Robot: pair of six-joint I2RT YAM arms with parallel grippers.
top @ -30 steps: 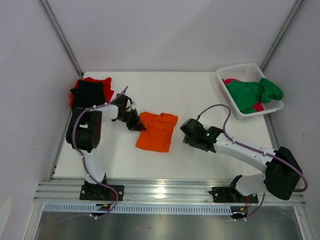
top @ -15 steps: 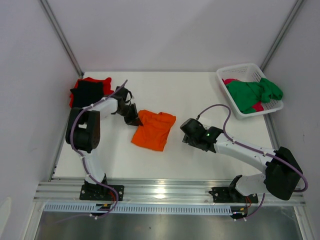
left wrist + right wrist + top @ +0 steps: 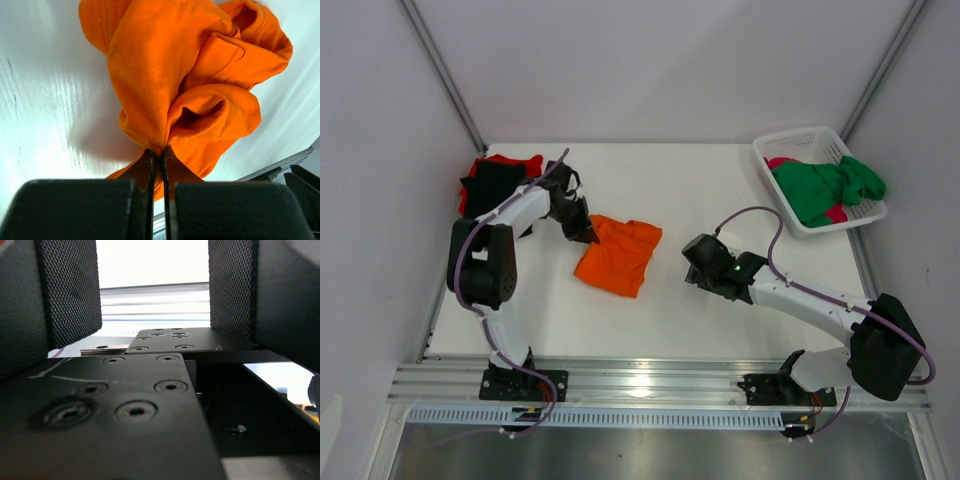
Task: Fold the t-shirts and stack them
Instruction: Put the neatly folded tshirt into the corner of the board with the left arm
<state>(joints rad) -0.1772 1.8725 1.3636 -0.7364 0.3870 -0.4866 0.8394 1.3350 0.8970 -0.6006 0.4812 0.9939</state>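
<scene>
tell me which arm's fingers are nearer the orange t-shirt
Left. The left fingers are shut on a fold of the orange t-shirt, touching it. The right fingers are open and empty, off to the shirt's right with bare table between.

The left arm [image 3: 485,265] and right arm [image 3: 810,300] share one build — slim white links between bulky black joint housings, each trailed by a purple cable [image 3: 758,209]. A green light [image 3: 734,268] glows on the right wrist. The right pincer [image 3: 154,287] has black fingers [image 3: 67,295] with fine mesh-textured faces, over a matte black plate [image 3: 165,450] set with round socket screws [image 3: 136,411]. The left pincer [image 3: 161,157] is plain matte black.
</scene>
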